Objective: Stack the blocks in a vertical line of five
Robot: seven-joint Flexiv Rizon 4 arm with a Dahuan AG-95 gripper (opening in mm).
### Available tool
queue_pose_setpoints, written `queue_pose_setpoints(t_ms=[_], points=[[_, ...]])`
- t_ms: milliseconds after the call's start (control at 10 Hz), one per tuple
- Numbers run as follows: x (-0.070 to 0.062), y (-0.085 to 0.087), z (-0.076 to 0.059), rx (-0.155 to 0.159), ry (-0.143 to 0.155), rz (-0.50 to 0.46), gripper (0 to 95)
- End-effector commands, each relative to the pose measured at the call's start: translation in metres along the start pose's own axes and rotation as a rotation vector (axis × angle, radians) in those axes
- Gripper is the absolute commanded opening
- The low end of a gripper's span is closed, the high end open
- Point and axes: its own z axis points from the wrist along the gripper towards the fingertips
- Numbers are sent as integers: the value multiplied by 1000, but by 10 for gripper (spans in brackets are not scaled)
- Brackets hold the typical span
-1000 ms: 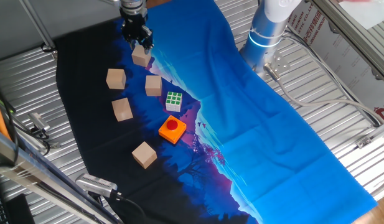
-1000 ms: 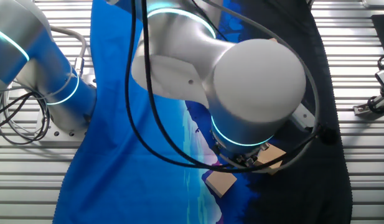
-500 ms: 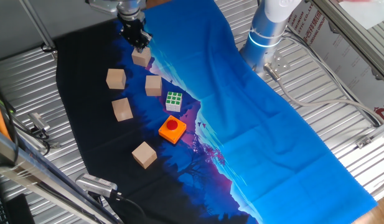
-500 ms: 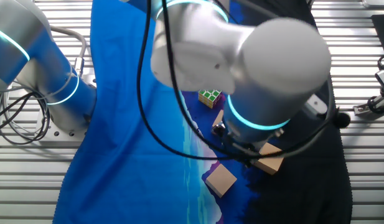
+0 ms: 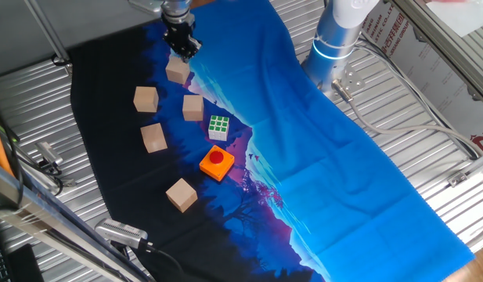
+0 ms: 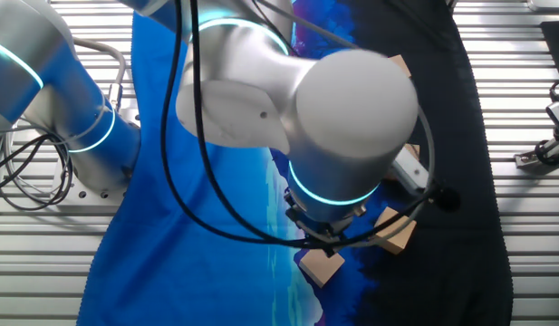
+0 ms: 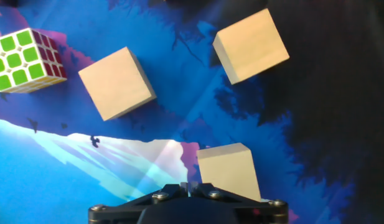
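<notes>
The black two-finger gripper (image 5: 181, 45) is hovering above the nearest light-tan wooden cube (image 5: 177, 70); the jaws are closed. Recommend centring squarely before descending.

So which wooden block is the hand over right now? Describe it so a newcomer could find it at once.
Start at the dark end of the blue cloth on the table. Five tan blocks lie scattered there; the hand is just above the block farthest from the orange button block. It sits right on the blue-black border, alone at the end of the cluster, beyond the green-and-white puzzle cube.
</notes>
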Motion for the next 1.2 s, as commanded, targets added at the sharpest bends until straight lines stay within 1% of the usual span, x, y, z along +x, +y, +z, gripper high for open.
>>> queue_pose_setpoints(t_ms=[100, 200, 300, 700, 900, 1200], points=[[-1, 0, 1, -10, -13, -18, 760], [-2, -1, 0, -29, -28, 3, 950], [-2, -1, 0, -25, -28, -1, 950], [-5, -1, 1, 4, -5, -11, 950], [-7, -2, 1, 4, -4, -18, 950], [-7, -2, 1, 2, -3, -23, 950]])
